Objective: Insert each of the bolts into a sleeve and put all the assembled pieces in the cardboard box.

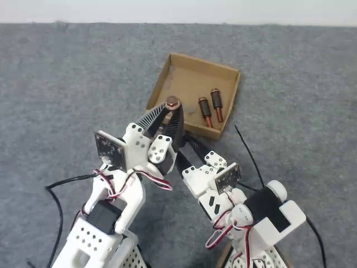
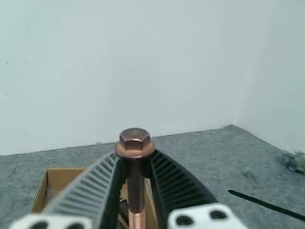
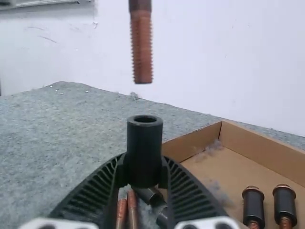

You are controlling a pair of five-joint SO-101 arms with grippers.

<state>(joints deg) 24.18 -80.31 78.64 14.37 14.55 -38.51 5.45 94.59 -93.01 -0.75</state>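
One bolt (upright) pinched between left jaws, above the sleeve.

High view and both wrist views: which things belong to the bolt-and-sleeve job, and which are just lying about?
Job: bolt in left hand; sleeve in right hand; cardboard box; two assembled pieces inside it; loose bolts.
Lying about: black cable; grey fluff.
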